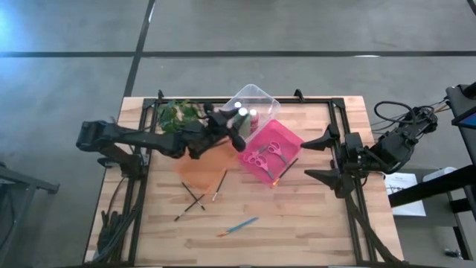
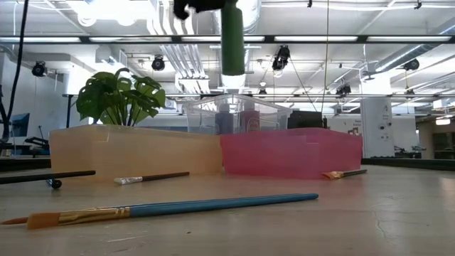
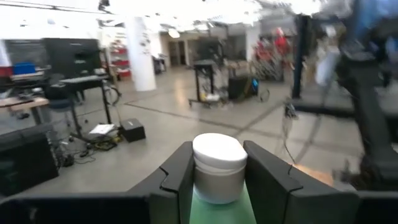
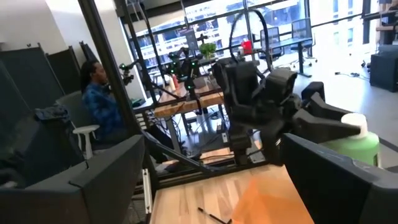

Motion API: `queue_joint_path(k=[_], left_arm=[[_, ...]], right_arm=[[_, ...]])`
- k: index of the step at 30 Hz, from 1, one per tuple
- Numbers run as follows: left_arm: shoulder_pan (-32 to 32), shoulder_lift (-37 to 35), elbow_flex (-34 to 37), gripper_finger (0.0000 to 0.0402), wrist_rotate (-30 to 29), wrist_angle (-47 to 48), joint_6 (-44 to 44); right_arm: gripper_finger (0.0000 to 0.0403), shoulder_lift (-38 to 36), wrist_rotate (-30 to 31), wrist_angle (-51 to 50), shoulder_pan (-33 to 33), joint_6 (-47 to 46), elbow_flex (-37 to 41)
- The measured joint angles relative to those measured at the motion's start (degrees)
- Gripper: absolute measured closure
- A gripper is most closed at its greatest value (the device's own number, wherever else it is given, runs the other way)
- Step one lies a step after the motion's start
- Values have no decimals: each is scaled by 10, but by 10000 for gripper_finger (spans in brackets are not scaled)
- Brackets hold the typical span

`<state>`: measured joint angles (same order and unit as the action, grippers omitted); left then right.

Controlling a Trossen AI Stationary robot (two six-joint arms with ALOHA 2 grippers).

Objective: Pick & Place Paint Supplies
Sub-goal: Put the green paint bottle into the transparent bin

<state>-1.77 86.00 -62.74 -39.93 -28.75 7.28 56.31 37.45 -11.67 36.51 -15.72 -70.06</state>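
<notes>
My left gripper (image 1: 236,138) reaches from the table's left over the trays and is shut on a green paint bottle (image 2: 232,43) with a white cap (image 3: 217,155). Two more bottles (image 1: 247,114) stand in the clear tray (image 1: 260,97). Pink-handled scissors (image 1: 268,152) lie in the pink tray (image 1: 291,138). Thin brushes (image 1: 221,186) (image 1: 192,201) and a blue-handled brush (image 1: 239,226) lie flat on the table. My right gripper (image 1: 327,156) waits open near the table's right edge, touching nothing. My left gripper pinches the green bottle between its two fingers (image 3: 180,174) at its top end, at the white cap (image 3: 217,165). The fingers come level from the table's left. The bottle is upright, hangs below the fingers (image 2: 232,57) and is lifted clear above the trays.
An orange tray (image 1: 204,167) sits left of the pink one, with a leafy plant (image 1: 178,115) behind it. Another brush (image 1: 288,167) lies by the pink tray's right side. A person (image 4: 99,99) sits in the room beyond the table.
</notes>
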Motion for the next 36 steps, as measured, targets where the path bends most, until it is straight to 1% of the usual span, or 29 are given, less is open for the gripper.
queue_joint_path(k=[2, 4, 7, 11, 17, 20, 24, 30, 36], left_arm=[[11, -13, 48, 285, 1, -57, -7], [23, -17, 84, 285, 0, -77, -22], [40, -13, 118, 285, 14, -93, -44], [65, 2, 135, 285, 30, -127, -47], [108, 32, 136, 285, 81, -142, -47], [122, 58, 137, 285, 104, -172, -47], [128, 84, 151, 285, 111, -216, -56], [129, 99, 191, 285, 110, -285, -62], [130, 99, 224, 285, 108, -291, -77]], right_arm=[[31, 0, 0, 0, 0, -6, 0], [31, 0, 0, -1, 0, -9, 0], [31, 0, 1, -1, 0, -18, 0], [31, 0, 17, -1, 0, -25, 0], [31, 3, 32, 2, 0, -43, 0], [31, 7, 44, 4, 0, -48, 0], [31, 15, 49, 4, 0, -65, 0], [31, 28, 50, 3, 0, -86, 0], [31, 31, 62, 3, -1, -97, 0]])
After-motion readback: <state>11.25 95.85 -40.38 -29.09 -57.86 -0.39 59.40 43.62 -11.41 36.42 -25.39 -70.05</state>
